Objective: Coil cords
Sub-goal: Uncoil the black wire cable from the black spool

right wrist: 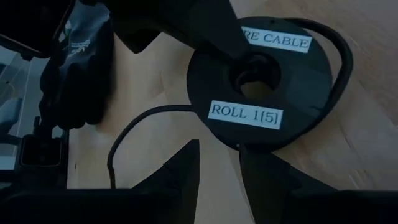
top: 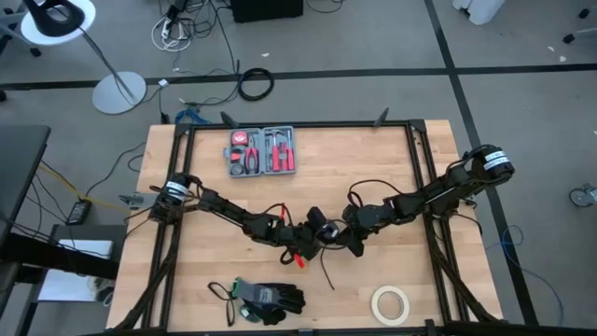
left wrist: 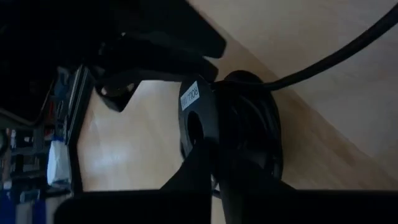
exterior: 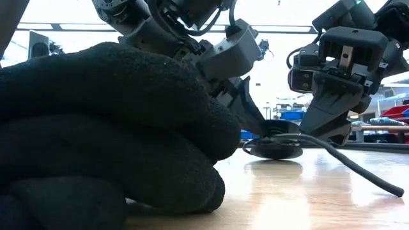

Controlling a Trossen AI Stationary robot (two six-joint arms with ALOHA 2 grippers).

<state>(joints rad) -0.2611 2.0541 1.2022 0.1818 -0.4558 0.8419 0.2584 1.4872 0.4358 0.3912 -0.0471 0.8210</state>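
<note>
Centre of the high view: left gripper point(top: 308, 245) pinches shut on the spool point(right wrist: 261, 87) of cord point(exterior: 358, 167); right gripper point(right wrist: 217, 163) hovers part-open beside it. Cord looks light and springy, the tail trailing toward the lower frame; best held at the rigid spool rim.

a grey tiled floor point(top: 373, 47) with dark seams lies beyond the wooden tabletop's point(top: 373, 159) far edge. a white floor lamp point(top: 58, 19) stands past the far left corner on a round base point(top: 119, 92). a black cable ring point(top: 255, 84) and loose white wires point(top: 173, 30) lie on the floor. a dark desk point(top: 20, 177) sits off the left edge. bright ceiling light point(exterior: 281, 13) glares in the low view.
</note>
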